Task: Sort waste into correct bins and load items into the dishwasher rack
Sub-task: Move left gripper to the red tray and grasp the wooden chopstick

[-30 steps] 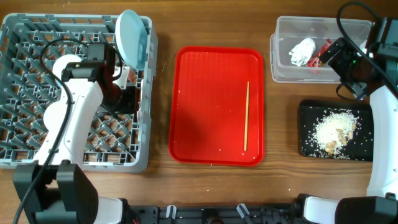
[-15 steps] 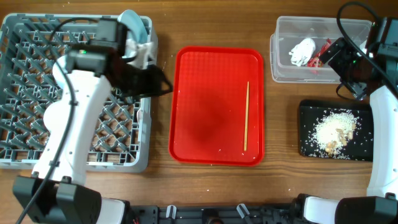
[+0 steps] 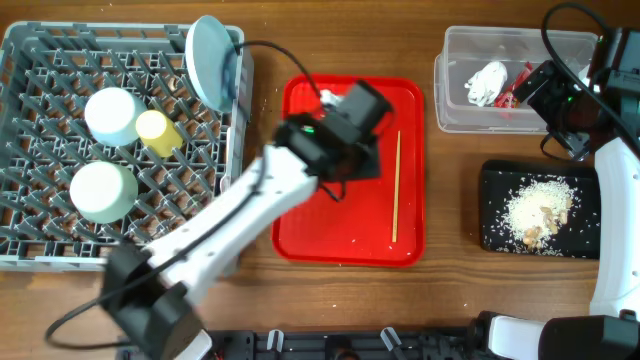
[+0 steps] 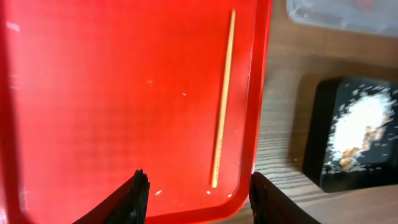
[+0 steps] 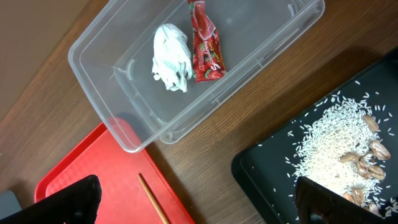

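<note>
One thin wooden chopstick point(image 3: 396, 190) lies on the right side of the red tray point(image 3: 310, 210); it also shows in the left wrist view point(image 4: 222, 118). My left gripper point(image 3: 362, 162) hovers open and empty over the tray, just left of the chopstick point(image 4: 200, 200). The grey rack point(image 3: 30, 250) holds an upright pale blue plate point(image 3: 210, 60), two pale bowls point(image 3: 110, 115) point(image 3: 103, 190) and a yellow cup point(image 3: 155, 131). My right gripper point(image 5: 205, 205) is open and empty, between the clear tub and the black tray. No fork is in view.
The clear tub point(image 3: 452, 105) holds a white tissue point(image 5: 171, 56) and a red wrapper point(image 5: 205, 40). The black tray point(image 3: 492, 225) holds rice and beige scraps point(image 5: 339, 143). The right arm point(image 3: 610, 180) stands along the right edge.
My left arm has swung from the rack rightward to over the red tray, uncovering the bowls and cup in the rack. The right arm has not moved.
</note>
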{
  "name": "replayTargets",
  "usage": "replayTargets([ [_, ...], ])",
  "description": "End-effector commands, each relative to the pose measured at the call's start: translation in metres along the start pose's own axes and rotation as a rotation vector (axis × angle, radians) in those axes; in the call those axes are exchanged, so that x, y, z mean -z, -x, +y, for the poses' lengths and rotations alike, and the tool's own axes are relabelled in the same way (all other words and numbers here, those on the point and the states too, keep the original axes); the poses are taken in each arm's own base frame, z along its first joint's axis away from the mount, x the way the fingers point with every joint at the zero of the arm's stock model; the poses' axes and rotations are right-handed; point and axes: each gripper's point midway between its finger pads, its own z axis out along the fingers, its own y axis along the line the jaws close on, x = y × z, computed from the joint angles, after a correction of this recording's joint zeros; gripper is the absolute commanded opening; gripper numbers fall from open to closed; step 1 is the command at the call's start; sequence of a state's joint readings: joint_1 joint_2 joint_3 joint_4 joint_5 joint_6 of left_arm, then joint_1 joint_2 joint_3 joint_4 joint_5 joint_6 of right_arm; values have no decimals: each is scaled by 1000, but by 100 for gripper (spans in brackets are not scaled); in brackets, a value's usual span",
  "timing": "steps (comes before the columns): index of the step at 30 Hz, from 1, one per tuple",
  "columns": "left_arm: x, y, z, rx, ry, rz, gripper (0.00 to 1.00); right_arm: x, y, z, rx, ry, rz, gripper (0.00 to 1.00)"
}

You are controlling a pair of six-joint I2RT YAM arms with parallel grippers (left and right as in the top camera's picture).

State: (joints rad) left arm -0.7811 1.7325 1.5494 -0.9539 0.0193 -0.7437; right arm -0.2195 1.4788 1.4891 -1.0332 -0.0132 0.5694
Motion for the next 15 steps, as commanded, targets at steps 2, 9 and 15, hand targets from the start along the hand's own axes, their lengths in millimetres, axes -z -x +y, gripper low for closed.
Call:
replayTargets([
  [2, -51, -17, -8, 19, 85, 23, 49, 6, 5, -1, 18, -7, -28, 100],
  [9, -107, -37, -33, -47, 75, 32, 49, 6, 5, -1, 18, -7, -28, 100],
  [15, -140, -46, -32, -115, 159, -41, 47, 6, 5, -1, 18, -7, -28, 100],
])
